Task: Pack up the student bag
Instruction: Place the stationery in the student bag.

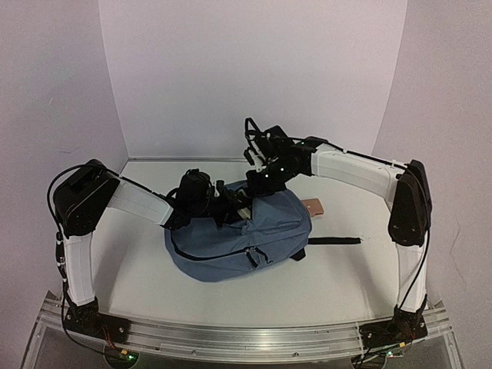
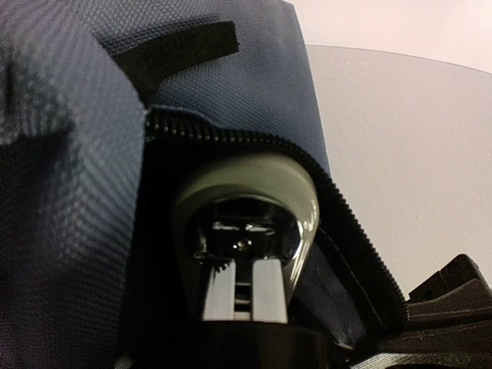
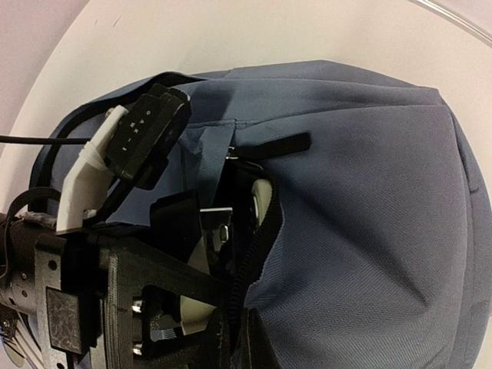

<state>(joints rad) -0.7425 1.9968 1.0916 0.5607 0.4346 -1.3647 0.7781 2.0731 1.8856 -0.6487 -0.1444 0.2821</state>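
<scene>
Here, packing is judged partly done: the student bag (image 1: 254,238) lies mid-table (image 1: 154,284), the right gripper (image 1: 260,181) pinching its zipper edge, the left gripper (image 1: 233,207) clamping a pale rounded object (image 2: 246,184) inside the opening, a tan item (image 1: 313,205) outside.

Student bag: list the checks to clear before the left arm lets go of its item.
1. Zip opening of the student bag gapes around the item: ok.
2. Pale rounded object gripped by the left gripper: ok.
3. Object deep enough inside to stay put when released: cannot tell; the depth is hidden.
4. Right gripper shut at the bag's top edge: ok; whether it pinches the fabric: cannot tell.
5. Everything packed: not ok; a tan object lies outside, beside the bag.
</scene>
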